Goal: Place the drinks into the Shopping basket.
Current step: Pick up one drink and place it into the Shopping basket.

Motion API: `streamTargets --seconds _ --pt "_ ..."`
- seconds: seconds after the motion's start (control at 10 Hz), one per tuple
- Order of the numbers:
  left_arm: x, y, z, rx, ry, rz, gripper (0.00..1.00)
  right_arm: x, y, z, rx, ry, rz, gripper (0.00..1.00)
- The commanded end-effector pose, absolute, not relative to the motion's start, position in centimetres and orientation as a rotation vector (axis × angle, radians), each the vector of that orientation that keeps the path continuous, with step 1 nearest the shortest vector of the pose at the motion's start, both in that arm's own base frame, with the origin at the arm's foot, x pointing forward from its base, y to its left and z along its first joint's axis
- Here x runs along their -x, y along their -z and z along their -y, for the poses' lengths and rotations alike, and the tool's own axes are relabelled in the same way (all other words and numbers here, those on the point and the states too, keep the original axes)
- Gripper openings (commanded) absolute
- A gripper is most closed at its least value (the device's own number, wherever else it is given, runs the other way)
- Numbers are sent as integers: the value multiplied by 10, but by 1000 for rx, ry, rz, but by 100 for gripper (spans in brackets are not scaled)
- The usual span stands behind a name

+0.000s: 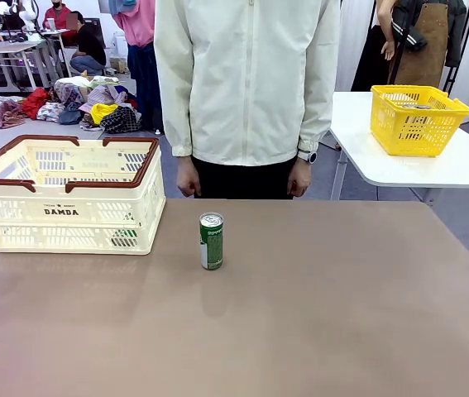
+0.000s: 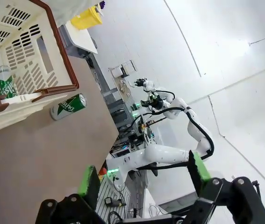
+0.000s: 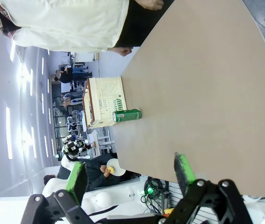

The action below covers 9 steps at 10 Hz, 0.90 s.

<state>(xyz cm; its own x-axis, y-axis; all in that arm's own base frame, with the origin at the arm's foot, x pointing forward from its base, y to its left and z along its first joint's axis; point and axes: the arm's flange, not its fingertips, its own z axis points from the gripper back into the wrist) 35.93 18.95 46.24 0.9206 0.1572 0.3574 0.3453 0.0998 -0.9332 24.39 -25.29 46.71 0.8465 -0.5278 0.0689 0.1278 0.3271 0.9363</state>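
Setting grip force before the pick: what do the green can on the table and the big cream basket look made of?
The green can looks like thin metal: glossy printed wall, bare silver top with a raised rim. The Shopping basket looks like moulded plastic: matt cream lattice walls, dark brown rim and handles, probably rigid.

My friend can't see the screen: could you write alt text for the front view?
A green drink can stands upright on a brown table, right of a cream Shopping basket. A person in a white jacket stands at the far edge.
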Motion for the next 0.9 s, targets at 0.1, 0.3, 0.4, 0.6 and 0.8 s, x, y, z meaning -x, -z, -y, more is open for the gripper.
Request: streamTargets --seconds 0.1,0.3,0.4,0.6,0.8 --pt "-356 -463 -186 1486 138 401 100 -243 -467 254 -1169 428 411 100" --pt "-356 -463 -186 1486 138 401 100 -243 -467 254 -1169 428 411 100" --pt "-356 -463 -186 1486 138 401 100 -243 -467 254 -1169 428 411 100" --pt "-356 -463 -186 1486 138 401 100 -243 -467 254 -1169 428 411 100" --pt "-356 -463 -186 1486 138 401 100 -243 -467 254 -1169 428 411 100"
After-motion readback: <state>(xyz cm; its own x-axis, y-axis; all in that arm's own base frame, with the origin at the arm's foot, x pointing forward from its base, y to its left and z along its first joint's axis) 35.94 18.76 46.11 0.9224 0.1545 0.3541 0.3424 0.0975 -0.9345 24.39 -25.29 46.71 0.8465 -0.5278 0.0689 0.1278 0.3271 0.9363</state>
